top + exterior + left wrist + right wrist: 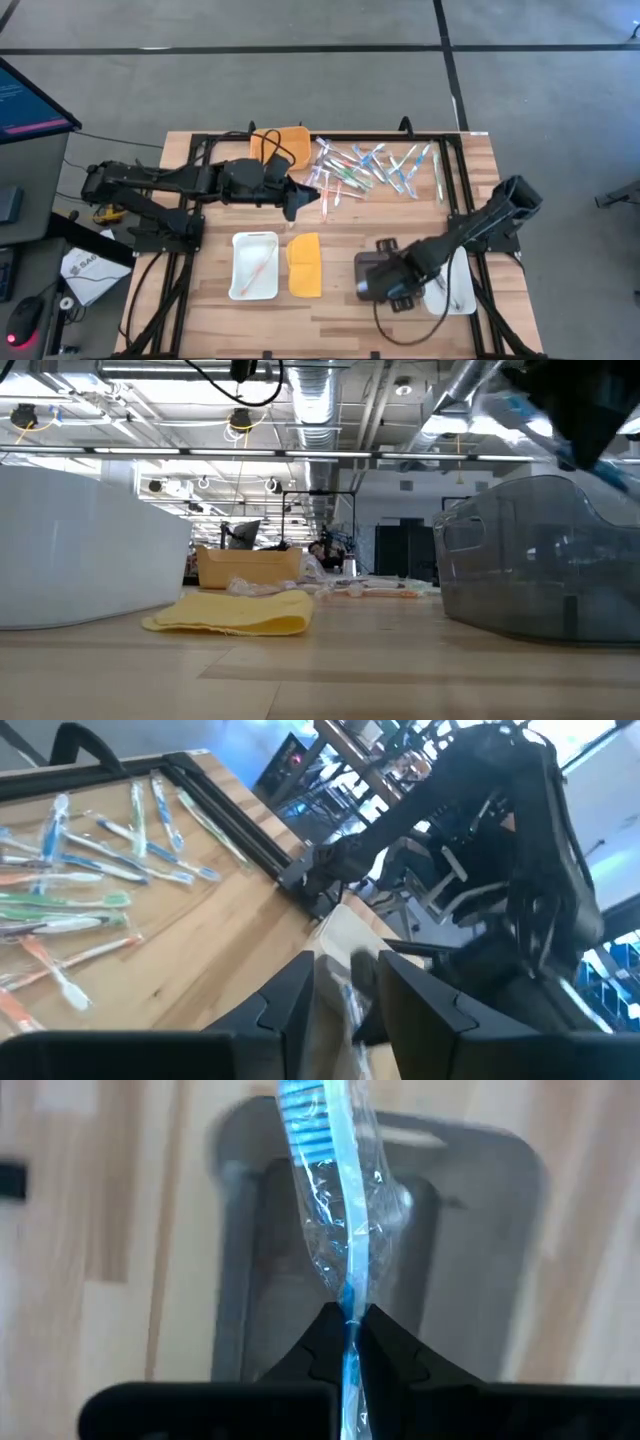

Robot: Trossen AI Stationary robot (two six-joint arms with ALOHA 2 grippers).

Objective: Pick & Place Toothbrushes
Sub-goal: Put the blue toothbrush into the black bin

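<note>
**One thin pinch over the grey tray, and a few ways to lose it**

One blue toothbrush (335,1230), sealed in its clear wrapper, is clenched in my right hand (350,1320). It hangs above the grey tray (480,1140) at the near side of the worktop (200,300).

My fingers nip it high on the handle, not far below the bristles, through crinkly film. I judge that the slippery wrapper could let the brush swivel or slide out early.

Seen from my wrist, the bristle end reaches about to the tray's far rim. If I let go from here, it might catch that rim and tip out onto the wood. Lowering first and centring it over the tray should help.

The film may also cling to a finger when I release.

My left hand (300,200) sits at the edge of the loose toothbrushes (370,170). Something blurred lies between its fingers, and I cannot tell whether it grips anything. A careless sweep there could scatter the pile.
</note>
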